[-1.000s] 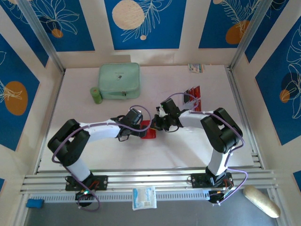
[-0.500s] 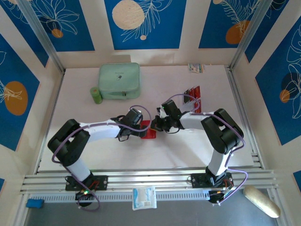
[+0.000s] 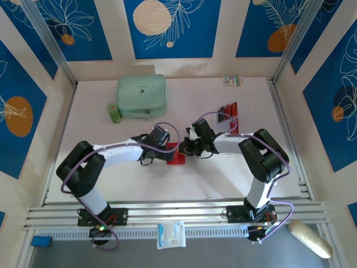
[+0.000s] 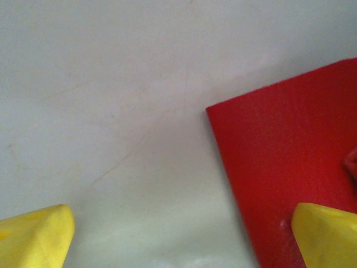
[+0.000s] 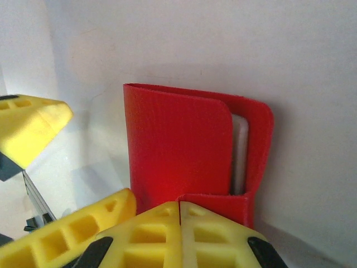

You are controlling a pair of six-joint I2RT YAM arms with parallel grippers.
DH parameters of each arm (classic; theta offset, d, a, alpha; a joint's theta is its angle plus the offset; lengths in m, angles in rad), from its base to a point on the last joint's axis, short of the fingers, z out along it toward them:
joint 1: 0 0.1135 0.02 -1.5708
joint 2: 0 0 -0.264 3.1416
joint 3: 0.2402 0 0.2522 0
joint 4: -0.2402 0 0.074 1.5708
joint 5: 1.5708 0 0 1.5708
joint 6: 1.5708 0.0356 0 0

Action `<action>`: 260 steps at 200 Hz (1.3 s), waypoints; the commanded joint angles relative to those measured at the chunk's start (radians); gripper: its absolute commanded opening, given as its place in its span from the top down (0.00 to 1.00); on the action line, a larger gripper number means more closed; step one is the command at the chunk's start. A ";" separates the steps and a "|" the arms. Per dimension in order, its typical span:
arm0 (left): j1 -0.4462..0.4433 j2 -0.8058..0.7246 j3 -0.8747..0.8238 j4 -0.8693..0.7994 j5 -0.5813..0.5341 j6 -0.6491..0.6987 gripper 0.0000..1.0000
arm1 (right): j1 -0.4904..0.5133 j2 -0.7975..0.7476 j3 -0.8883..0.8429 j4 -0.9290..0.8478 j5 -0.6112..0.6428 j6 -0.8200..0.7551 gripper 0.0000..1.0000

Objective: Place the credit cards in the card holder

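White tabletop (image 3: 139, 184), blue floral panels (image 3: 184, 28) all round. Mint-green case (image 3: 141, 96) sits back left. Left gripper (image 3: 166, 152) is spread wide, one fingertip (image 4: 326, 231) over the red card holder (image 3: 177, 154), which lies mid-table. Right gripper (image 5: 179, 231) is clamped tight right at the holder's flap; can't tell if it's actually pinching it. Credit cards (image 3: 229, 109) sit further back right.

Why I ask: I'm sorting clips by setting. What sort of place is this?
Probably a robot test cell, not a home: a left arm and right arm bolted to aluminium rails at a white table, walled in by blue printed panels.
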 commanded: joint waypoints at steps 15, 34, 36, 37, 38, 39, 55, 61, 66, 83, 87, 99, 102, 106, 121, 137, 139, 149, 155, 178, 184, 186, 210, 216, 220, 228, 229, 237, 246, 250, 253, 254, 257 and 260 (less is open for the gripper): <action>0.074 0.039 0.115 -0.045 0.076 0.057 0.00 | -0.002 0.005 -0.050 -0.156 0.056 -0.006 1.00; 0.087 0.067 0.154 -0.060 0.098 0.086 0.00 | -0.009 -0.008 -0.046 -0.164 0.042 -0.007 1.00; 0.087 0.068 0.155 -0.059 0.101 0.089 0.00 | -0.009 -0.009 -0.046 -0.165 0.040 -0.007 1.00; 0.087 0.070 0.155 -0.060 0.102 0.091 0.00 | -0.009 -0.010 -0.046 -0.165 0.040 -0.007 1.00; 0.087 0.071 0.157 -0.060 0.103 0.092 0.00 | -0.011 -0.010 -0.045 -0.165 0.039 -0.007 1.00; 0.087 0.073 0.158 -0.059 0.104 0.093 0.00 | -0.010 -0.010 -0.044 -0.166 0.038 -0.007 1.00; 0.087 0.098 0.174 -0.070 0.129 0.113 0.00 | -0.016 -0.017 -0.038 -0.172 0.031 -0.007 1.00; 0.087 0.105 0.176 -0.082 0.132 0.116 0.00 | -0.018 -0.016 -0.035 -0.178 0.028 -0.008 1.00; 0.087 0.108 0.174 -0.085 0.132 0.116 0.00 | -0.019 -0.016 -0.033 -0.181 0.027 -0.008 1.00; 0.082 0.108 0.146 -0.072 0.132 0.104 0.00 | -0.022 -0.017 -0.026 -0.185 0.022 -0.004 1.00; 0.081 0.109 0.143 -0.071 0.131 0.100 0.00 | -0.022 -0.017 -0.026 -0.186 0.019 -0.004 1.00; 0.079 0.113 0.132 -0.077 0.123 0.086 0.00 | -0.024 -0.016 -0.020 -0.187 0.014 -0.004 1.00; 0.079 0.114 0.129 -0.077 0.121 0.082 0.00 | -0.023 -0.014 -0.017 -0.188 0.014 -0.003 1.00; 0.079 0.115 0.126 -0.079 0.120 0.079 0.01 | -0.025 -0.013 -0.016 -0.188 0.012 -0.004 1.00; 0.077 0.120 0.115 -0.088 0.109 0.071 0.01 | -0.027 -0.009 -0.007 -0.188 0.005 -0.002 1.00; 0.070 0.129 0.117 -0.102 0.095 0.079 0.01 | -0.028 -0.016 0.002 -0.188 -0.001 0.002 1.00; 0.070 0.130 0.119 -0.104 0.093 0.080 0.01 | -0.028 -0.016 0.003 -0.187 -0.002 0.003 1.00; 0.068 0.137 0.120 -0.113 0.082 0.086 0.01 | -0.030 -0.024 0.010 -0.191 -0.003 0.003 1.00; 0.067 0.139 0.123 -0.116 0.077 0.088 0.01 | -0.030 -0.029 0.015 -0.195 -0.002 0.003 1.00; 0.064 0.145 0.117 -0.118 0.072 0.088 0.01 | -0.032 -0.049 0.030 -0.202 0.008 0.008 1.00; 0.064 0.147 0.114 -0.116 0.071 0.086 0.01 | -0.032 -0.053 0.033 -0.202 0.010 0.010 1.00; 0.065 0.147 0.113 -0.116 0.072 0.086 0.01 | -0.033 -0.053 0.035 -0.201 0.010 0.010 1.00; 0.065 0.148 0.107 -0.111 0.071 0.087 0.01 | -0.031 -0.053 0.052 -0.200 0.010 0.017 1.00; 0.064 0.148 0.106 -0.112 0.071 0.088 0.01 | -0.031 -0.052 0.055 -0.197 0.010 0.020 1.00; 0.064 0.149 0.106 -0.112 0.069 0.088 0.01 | -0.032 -0.051 0.058 -0.195 0.010 0.021 1.00; 0.064 0.150 0.106 -0.111 0.069 0.088 0.01 | -0.031 -0.047 0.064 -0.194 0.010 0.023 1.00; 0.064 0.150 0.106 -0.111 0.069 0.088 0.01 | -0.031 -0.047 0.065 -0.194 0.010 0.023 1.00; 0.065 0.151 0.105 -0.112 0.069 0.089 0.01 | -0.032 -0.041 0.070 -0.193 0.008 0.026 1.00; 0.065 0.150 0.105 -0.110 0.071 0.088 0.01 | -0.032 -0.036 0.078 -0.192 0.007 0.028 1.00; 0.064 0.150 0.104 -0.110 0.072 0.088 0.01 | -0.031 -0.034 0.082 -0.192 0.007 0.029 1.00; 0.064 0.150 0.103 -0.109 0.072 0.088 0.01 | -0.031 -0.033 0.085 -0.192 0.007 0.028 1.00; 0.065 0.150 0.102 -0.109 0.072 0.088 0.02 | -0.030 -0.032 0.085 -0.192 0.005 0.028 1.00; 0.065 0.150 0.103 -0.109 0.073 0.088 0.02 | -0.030 -0.030 0.087 -0.193 0.005 0.028 1.00; 0.064 0.150 0.102 -0.109 0.074 0.088 0.02 | -0.030 -0.029 0.089 -0.191 0.004 0.029 1.00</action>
